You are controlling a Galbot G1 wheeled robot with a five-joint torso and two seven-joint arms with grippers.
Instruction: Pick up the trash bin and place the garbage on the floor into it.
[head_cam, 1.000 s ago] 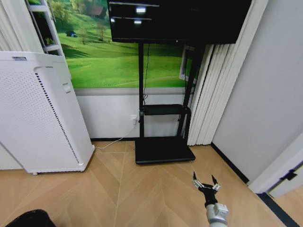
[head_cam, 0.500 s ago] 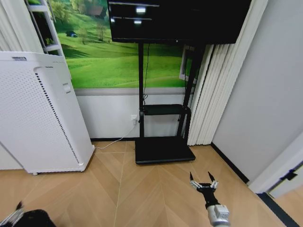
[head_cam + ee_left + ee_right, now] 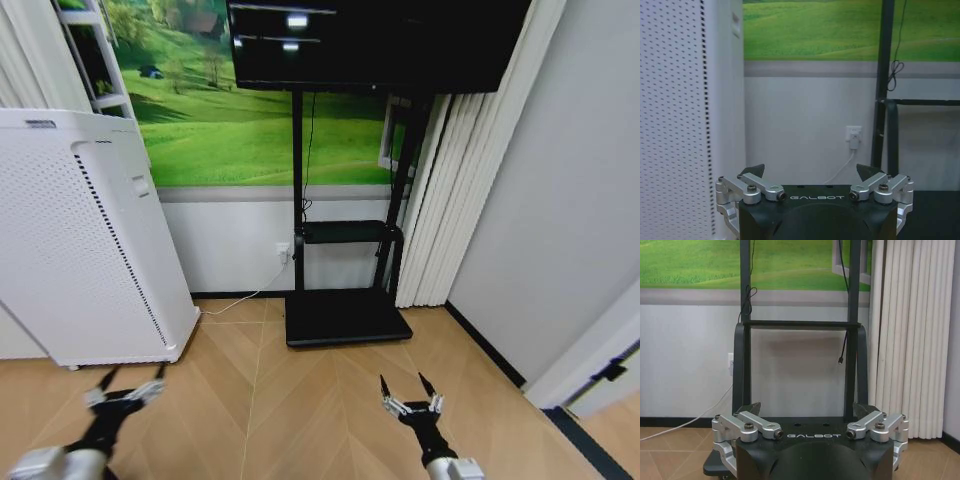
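Both my grippers hang above the floor (image 3: 300, 400), a light tan chevron parquet. My left gripper (image 3: 125, 390) is open at the lower left of the head view, in front of the white appliance. In its wrist view the left gripper (image 3: 811, 172) stands wide with nothing between its fingers. My right gripper (image 3: 410, 395) is open at the lower right, short of the black stand base. The right gripper (image 3: 807, 409) is likewise empty in its own view. The trash bin and the garbage are out of view.
A tall white perforated appliance (image 3: 80, 240) stands at the left against the wall. A black screen stand with a flat base (image 3: 345, 318) is straight ahead. Pale curtains (image 3: 450, 200) and a black floor strip (image 3: 485, 345) line the right wall.
My left arm has come up into the head view at the lower left, where a dark object showed before. My right gripper has shifted a little to the left.
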